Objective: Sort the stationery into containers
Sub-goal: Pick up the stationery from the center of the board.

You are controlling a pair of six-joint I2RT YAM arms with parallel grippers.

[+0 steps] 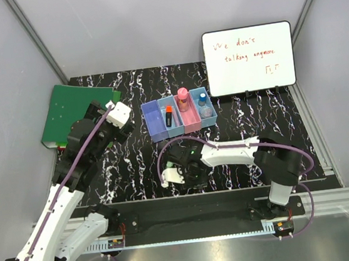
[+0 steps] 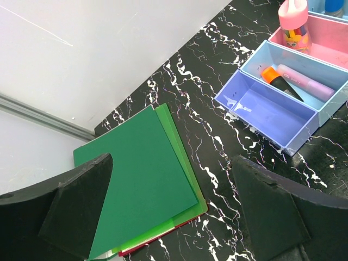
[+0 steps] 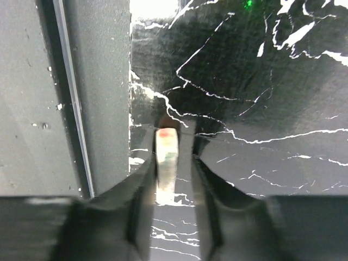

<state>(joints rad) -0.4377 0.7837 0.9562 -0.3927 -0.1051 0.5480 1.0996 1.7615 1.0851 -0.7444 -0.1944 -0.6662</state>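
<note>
Right claw [image 3: 173,144] is down on the black mat [image 3: 244,81], right by the mat's near edge. The beige eraser [image 3: 166,163] sits between its fingers. The jaws are narrow, with a gap still left between the eraser and the right-hand finger as far as the wrist view shows. The right arm [image 1: 234,153] is folded at the elbow, its forearm reaching left and low across the front of the mat.

Left claw [image 2: 174,201] is spread wide and holds nothing, hanging over the mat beside the green binder [image 2: 141,174], its arm stretched up and away. The bins [image 2: 272,109] stand mid-mat, well apart from the eraser, with an orange-capped marker [image 2: 277,81], a pink-capped tube [image 2: 293,22] and a blue-capped bottle [image 1: 203,102] inside.
</note>
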